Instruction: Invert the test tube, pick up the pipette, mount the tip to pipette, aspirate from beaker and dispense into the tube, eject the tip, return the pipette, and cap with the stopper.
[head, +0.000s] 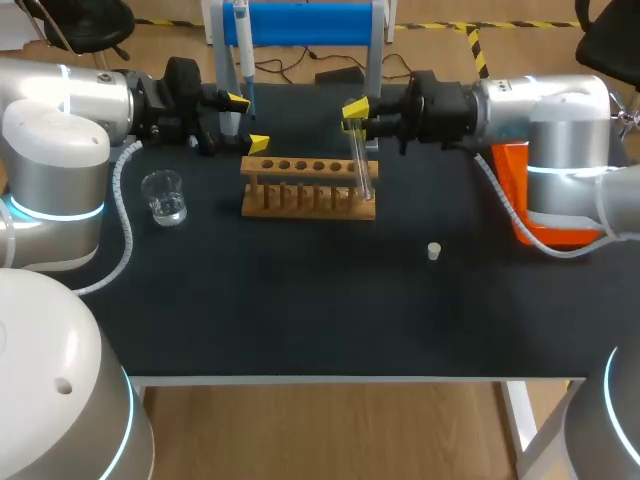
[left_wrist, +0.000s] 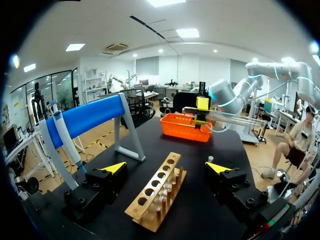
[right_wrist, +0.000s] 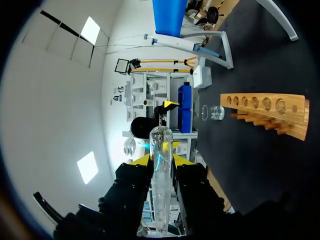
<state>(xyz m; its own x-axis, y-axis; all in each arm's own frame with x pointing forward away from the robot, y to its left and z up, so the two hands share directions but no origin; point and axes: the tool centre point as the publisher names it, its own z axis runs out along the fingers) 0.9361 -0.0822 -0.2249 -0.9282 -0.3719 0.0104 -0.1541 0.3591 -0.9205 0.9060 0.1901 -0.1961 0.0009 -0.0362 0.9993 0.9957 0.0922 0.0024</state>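
The right tool (right_wrist: 161, 161) is clenched on the test tube (right_wrist: 161, 145), rounded end ahead of the fingers, held off the bench (head: 300, 310) over the right end of the wooden rack (head: 308, 185) (whether it touches the rack is unclear). The left tool (head: 247, 121) is released, fingers wide and holding nothing, at 11 o'clock from the rack. The pipette (head: 242, 50) hangs at its 12 o'clock. From the rack, the beaker (head: 164, 197) lies at 9 o'clock and the stopper (head: 434, 251) at 4 o'clock, with open bench around it. The right arm half hides the orange basket (head: 505, 195).
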